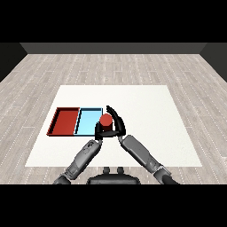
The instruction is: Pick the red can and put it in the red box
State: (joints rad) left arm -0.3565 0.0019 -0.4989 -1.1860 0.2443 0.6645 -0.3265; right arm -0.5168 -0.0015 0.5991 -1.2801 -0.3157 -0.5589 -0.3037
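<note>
The red can (105, 120) is upright at the right edge of the light blue tray (87, 120). My right hand (117, 125) is curled round the can from the right and behind. My left hand (99, 131) sits just below and to the left of the can, close against it, partly hidden. The red tray (65, 122) lies left of the blue tray and holds nothing. I cannot tell whether the can stands on the table or is held above it.
Both trays lie side by side on the left half of the white table (146, 115). My forearms come in from the lower edge and meet near the can.
</note>
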